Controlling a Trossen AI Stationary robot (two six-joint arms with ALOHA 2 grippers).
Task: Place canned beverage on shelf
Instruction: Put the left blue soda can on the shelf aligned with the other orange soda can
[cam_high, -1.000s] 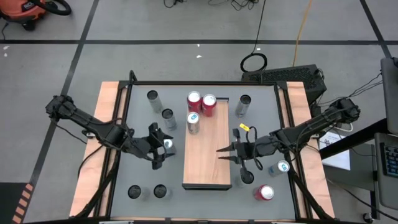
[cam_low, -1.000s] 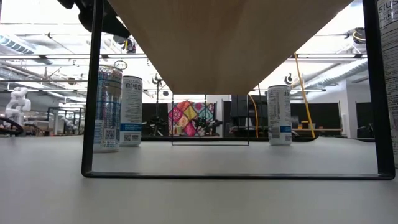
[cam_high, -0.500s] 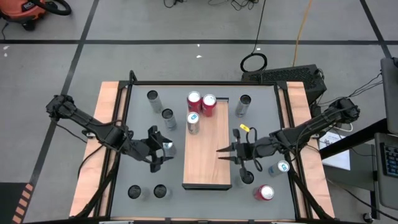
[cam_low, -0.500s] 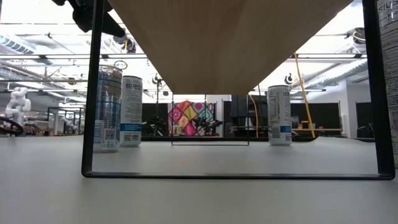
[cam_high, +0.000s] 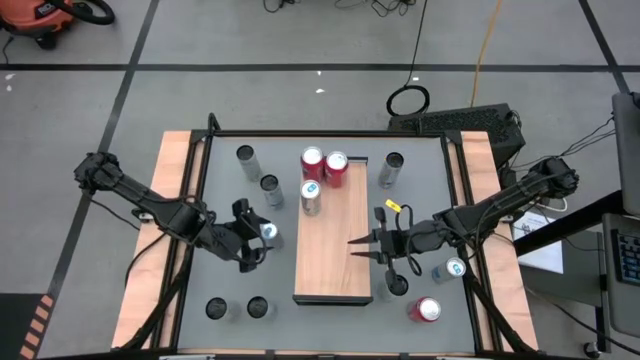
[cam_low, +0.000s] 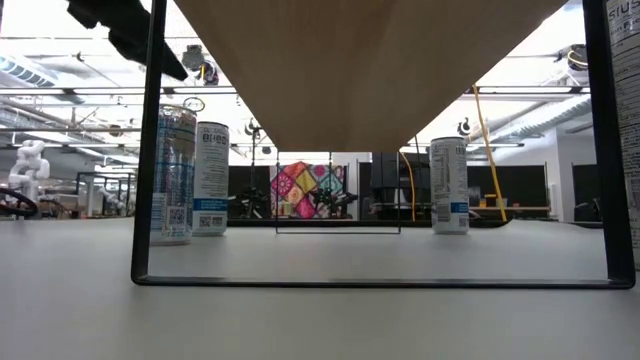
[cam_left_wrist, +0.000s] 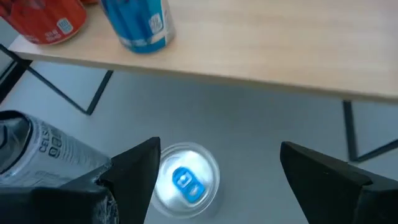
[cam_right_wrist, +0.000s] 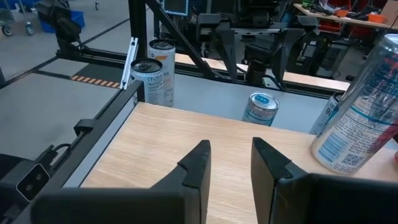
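The shelf (cam_high: 333, 250), a light wood board on a dark frame, stands mid-table. Two red cans (cam_high: 323, 163) and a blue can (cam_high: 311, 196) stand upright on its far end. A silver can with a blue tab (cam_high: 268, 232) stands on the grey tabletop left of the shelf. My left gripper (cam_high: 252, 240) hangs open above it. In the left wrist view the can's top (cam_left_wrist: 186, 180) shows below and between the spread fingers, nearer one finger (cam_left_wrist: 140, 171), and nothing touches it. My right gripper (cam_high: 352, 245) hovers over the shelf's board (cam_right_wrist: 186, 134), shut, holding nothing.
Several more cans stand on the tabletop: two at the far left (cam_high: 258, 172), one at the far right (cam_high: 390, 170), two near the front left (cam_high: 236, 308), and three at the front right (cam_high: 430, 292). A tall can (cam_left_wrist: 43, 149) stands close beside my left gripper.
My left gripper has tipped further down and drawn slightly back toward the table's left edge, so more of the blue-tabbed can's top shows. It stays open.
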